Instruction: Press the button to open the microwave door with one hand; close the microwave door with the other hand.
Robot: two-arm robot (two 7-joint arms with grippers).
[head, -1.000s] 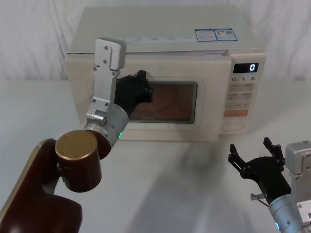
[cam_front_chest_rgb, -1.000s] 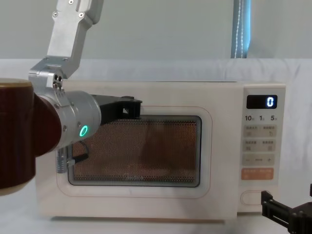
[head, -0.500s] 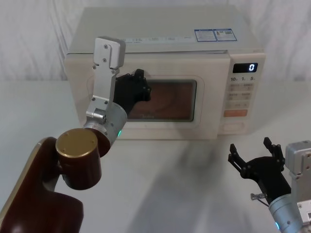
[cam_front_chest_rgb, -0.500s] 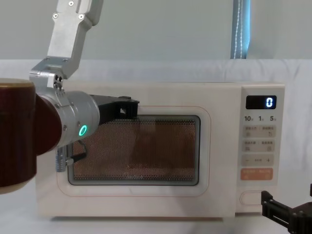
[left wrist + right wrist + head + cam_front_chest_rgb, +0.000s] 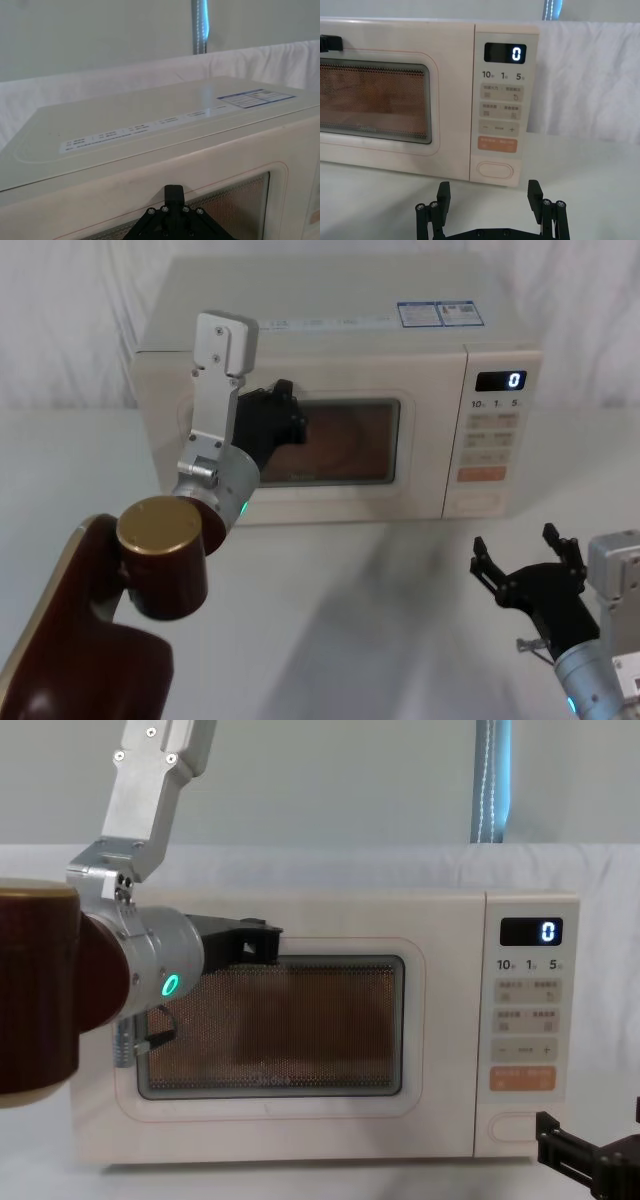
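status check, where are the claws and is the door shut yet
Left claw against microwave door. Door looks flush with panel. Right claw open, low, facing the button. Nothing in the way.

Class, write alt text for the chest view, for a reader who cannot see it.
The robot's left claw is against the upper left of the cream microwave door, which looks flush with the control panel. That panel's display reads "0", and the right claw sits low at the right, below the blank button.

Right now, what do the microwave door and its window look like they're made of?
The microwave door looks like smooth cream plastic, with a soft, even sheen. Its window looks like glass or clear plastic behind a fine perforated metal mesh: tiny dots show across it.
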